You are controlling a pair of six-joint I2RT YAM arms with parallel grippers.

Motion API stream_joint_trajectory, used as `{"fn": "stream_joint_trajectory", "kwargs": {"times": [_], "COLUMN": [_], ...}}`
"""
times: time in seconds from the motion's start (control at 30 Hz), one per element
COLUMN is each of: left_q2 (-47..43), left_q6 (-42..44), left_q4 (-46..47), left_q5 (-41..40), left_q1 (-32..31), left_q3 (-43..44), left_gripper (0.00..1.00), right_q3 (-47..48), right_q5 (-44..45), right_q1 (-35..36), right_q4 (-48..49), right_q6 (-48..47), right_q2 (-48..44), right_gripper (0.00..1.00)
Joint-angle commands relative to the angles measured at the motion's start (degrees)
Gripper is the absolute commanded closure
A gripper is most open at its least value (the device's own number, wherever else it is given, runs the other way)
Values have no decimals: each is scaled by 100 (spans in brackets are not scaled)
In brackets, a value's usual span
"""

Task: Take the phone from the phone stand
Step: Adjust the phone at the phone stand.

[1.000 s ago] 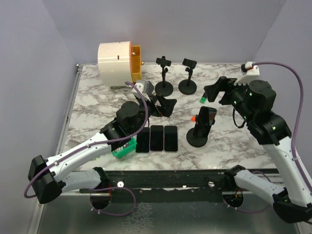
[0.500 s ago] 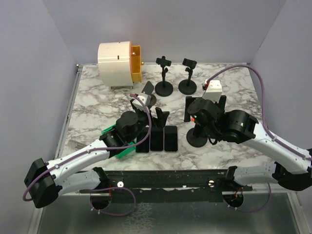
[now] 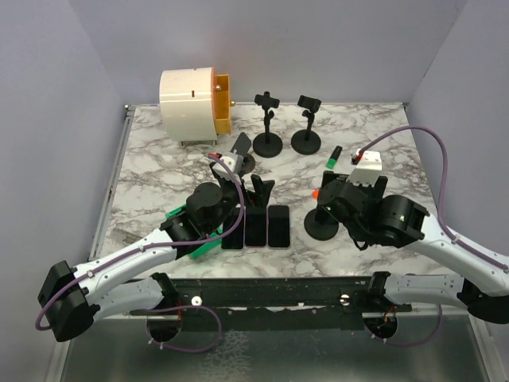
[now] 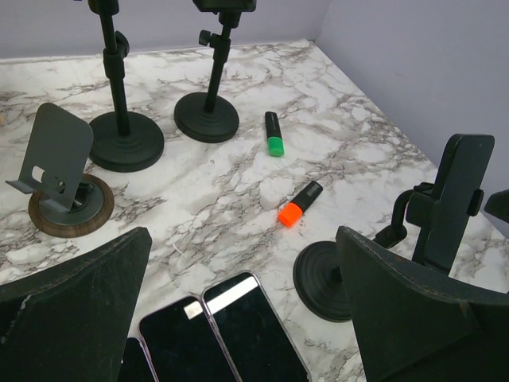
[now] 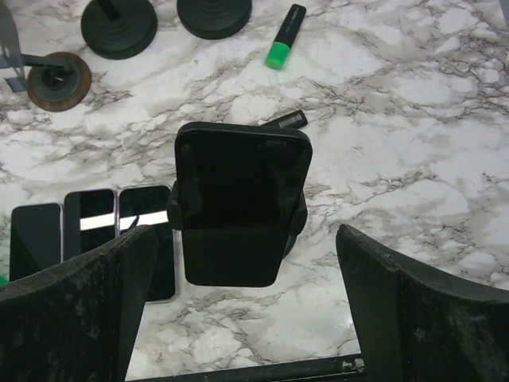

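While the phone (image 5: 242,171) sits in its stand (image 4: 318,280), left pincer (image 4: 242,235) and right pincer (image 5: 245,232) gape wide, holding nothing.

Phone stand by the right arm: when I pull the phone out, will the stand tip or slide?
Probably stays put: its round base looks wide and solid. But the phone sits high on a thin neck, clamped at both sides, so a sideways pull could tip it. The polished marble table may let it slide.

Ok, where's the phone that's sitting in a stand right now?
Right side of the table, clamped in the black stand beneath the right gripper; the phone fills the right wrist view's centre, just right of the three flat phones.
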Motion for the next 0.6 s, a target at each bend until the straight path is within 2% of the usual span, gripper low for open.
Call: {"fn": "stream_joint_trajectory", "kwargs": {"times": [0.0,0.1,0.27,0.57], "left_q2": [22,12,17,46], "left_q6": [-41,-43,-43,-77], "left_q4": [7,-9,-11,-11], "left_q5": [-81,-79,-94,-29], "left_q1": [22,22,22,22], "left_q3": [-47,-51,-63,-46], "left_gripper": [1,1,1,1], "right_q3": [-238,-383,-394,-257], "right_q5": [-226,-634,-760,-850], "right_q1": [-466,-819,-870,-1261], "right_q4": [587,1035,1287,1210], "right_q6": [-305,-681,-904,-850], "right_q2": [-33,-110,-57,238], "right_gripper": [0,0,0,0]}}
